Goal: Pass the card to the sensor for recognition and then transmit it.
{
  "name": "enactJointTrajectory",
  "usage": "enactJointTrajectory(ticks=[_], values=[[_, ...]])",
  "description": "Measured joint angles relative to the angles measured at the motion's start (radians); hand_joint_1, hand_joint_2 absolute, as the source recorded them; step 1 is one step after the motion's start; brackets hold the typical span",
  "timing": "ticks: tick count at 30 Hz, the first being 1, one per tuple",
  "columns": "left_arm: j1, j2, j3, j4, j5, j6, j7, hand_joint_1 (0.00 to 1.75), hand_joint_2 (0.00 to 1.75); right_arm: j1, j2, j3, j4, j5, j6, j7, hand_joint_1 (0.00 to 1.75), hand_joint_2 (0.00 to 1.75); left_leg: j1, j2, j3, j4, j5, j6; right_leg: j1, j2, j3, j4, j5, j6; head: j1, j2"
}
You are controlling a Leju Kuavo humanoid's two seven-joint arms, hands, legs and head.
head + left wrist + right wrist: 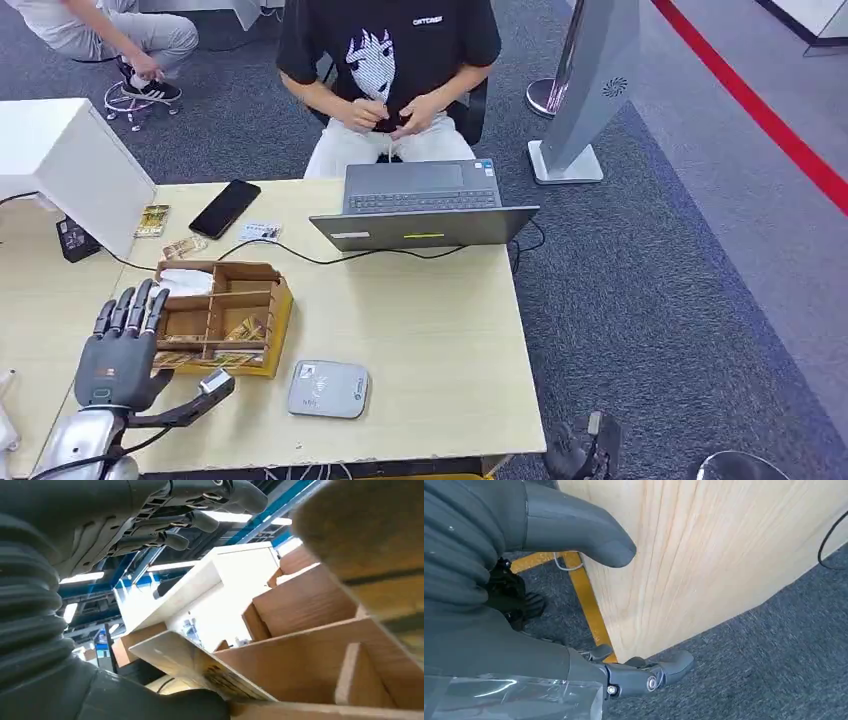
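My left hand point(120, 350) hovers at the left end of a wooden organiser box point(270, 310), fingers spread upward and thumb stretched along the box's front. It holds nothing. Yellow-printed cards point(205, 358) lie in the box's front compartments. In the left wrist view one card point(200, 665) juts out of the box point(310, 605) just above my thumb, with the fingers point(175, 520) well apart from it. The grey card sensor point(328, 388) lies flat on the table to the right of the box. My right hand point(585, 450) hangs below the table's near right corner, fingers point(649, 677) loose and empty.
A person sits across the table behind an open laptop point(420, 205). A black phone point(225, 208), loose cards point(152, 220) and a white box point(70, 165) are at the back left. A cable point(300, 258) runs across the table point(440, 330). Another person sits at the far left.
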Motion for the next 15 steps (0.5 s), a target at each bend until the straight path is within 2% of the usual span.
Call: enactJointTrajectory(ticks=[8,15], values=[[-0.005,-0.027,0.0,0.032,0.0,0.032,-0.017,0.0,1.75,0.0,0.003,0.003,0.0,-0.001,0.0,0.0,0.0,1.75,0.0,0.0,0.0,0.0,0.0,0.0,0.0,0.0,0.0,0.0,0.0,0.0,0.0,0.0],[-0.006,-0.043,0.0,0.053,0.0,0.033,-0.024,0.0,1.75,0.0,0.006,0.004,0.0,-0.003,0.002,0.0,0.0,1.75,0.0,0.0,0.0,0.0,0.0,0.0,0.0,0.0,0.0,0.0,0.0,0.0,0.0,0.0]])
